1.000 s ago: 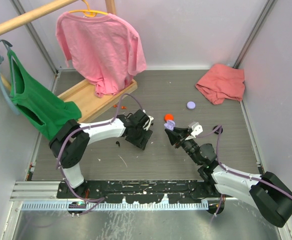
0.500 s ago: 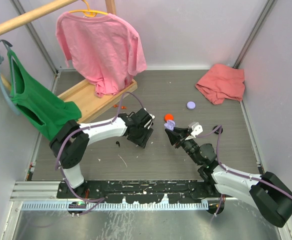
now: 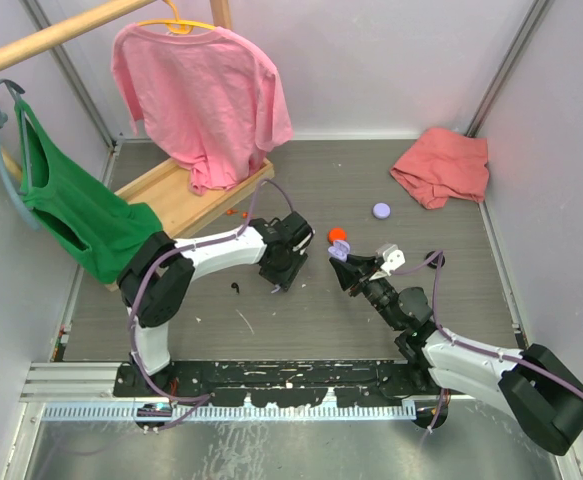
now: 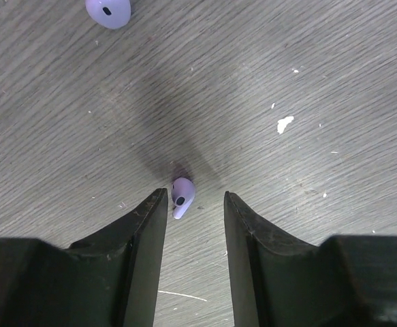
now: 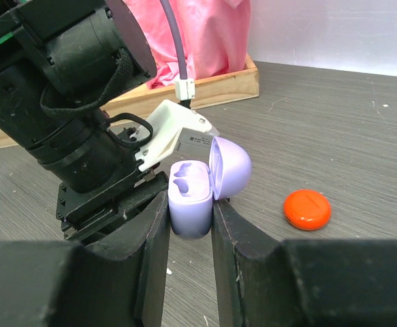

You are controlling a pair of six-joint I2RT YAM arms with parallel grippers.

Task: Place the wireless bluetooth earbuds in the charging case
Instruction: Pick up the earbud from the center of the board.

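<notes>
the left arm reaches over the grey wood-grain counter (image 4: pixel 334 75), its claw (image 4: pixel 195 197) pointing straight down with jaws apart, straddling a tiny lilac plastic earbud (image 4: pixel 182 196) that lies on the counter untouched. since a second ago its wrist has swung nearer the right arm. the right claw (image 5: pixel 190 208) is clamped on the rounded lilac charging case (image 5: pixel 193 194), lid open, both hollows showing.

Bare counter (image 4: pixel 307 82) around the earbud (image 4: pixel 182 194) between the left gripper (image 4: pixel 194 199) fingers; second earbud (image 4: pixel 108 10) well ahead; right gripper (image 5: pixel 190 206) with case (image 5: pixel 188 184) close beside left arm (image 5: pixel 82 136).
</notes>
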